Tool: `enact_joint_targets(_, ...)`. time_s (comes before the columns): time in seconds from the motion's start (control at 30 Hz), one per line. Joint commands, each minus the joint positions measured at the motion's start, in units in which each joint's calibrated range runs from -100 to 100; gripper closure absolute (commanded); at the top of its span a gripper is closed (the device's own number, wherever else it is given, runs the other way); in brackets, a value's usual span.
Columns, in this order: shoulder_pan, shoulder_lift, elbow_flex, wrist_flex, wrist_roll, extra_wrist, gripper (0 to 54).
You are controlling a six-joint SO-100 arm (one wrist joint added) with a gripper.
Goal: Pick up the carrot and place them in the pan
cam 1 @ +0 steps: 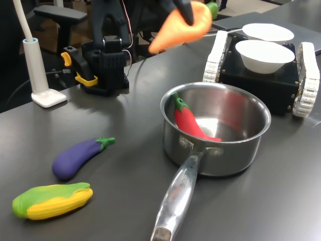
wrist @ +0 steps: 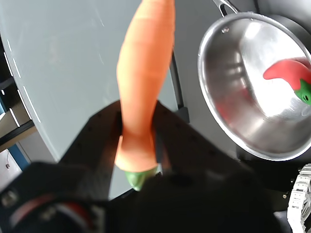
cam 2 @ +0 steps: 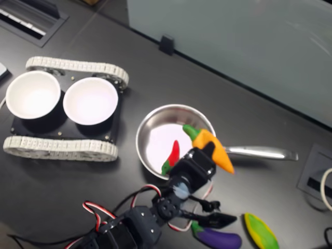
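Pick-up stage: complete. The tool is clenched on the carrot near its green stem end, and the carrot is carried in the air, clear of the surface. In the first exterior view it hangs above and behind the pan; in the second exterior view it overlaps the pan's rim on the handle side. The pan holds only a red chili pepper (not the task's object). Remaining, by judgement: position the carrot over the pan opening, lower it, and release.
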Motion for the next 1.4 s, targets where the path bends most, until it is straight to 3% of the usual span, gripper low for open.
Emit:
enact_joint_targets(0.0, -6.5, -4.2, 3.4, -6.2, -0.4, 3.4, 53.6)
enact_joint_targets(0.1, -10.7, -5.4, 8.9, -8.5, -0.8, 6.5, 53.6)
enact_joint_targets(0.73, -21.1, -8.5, 34.4, -23.1, -0.6, 11.4, 53.6)
enact_joint_targets(0.87, -24.2, -8.9, 39.1, -26.4, 0.0, 13.8, 53.6)
enact_joint_targets(1.07, -24.8, -9.2, 41.1, -27.1, 0.4, 14.1, 53.6)
enact_joint_targets(1.1, -25.2, -9.2, 41.2, -27.0, 0.5, 14.1, 52.8)
enact_joint_targets(1.27, -26.0, -9.5, 40.7, -24.8, 0.3, 14.1, 39.0)
enact_joint_targets(1.37, -27.2, -9.6, 40.3, -22.8, 0.8, 14.0, 35.3)
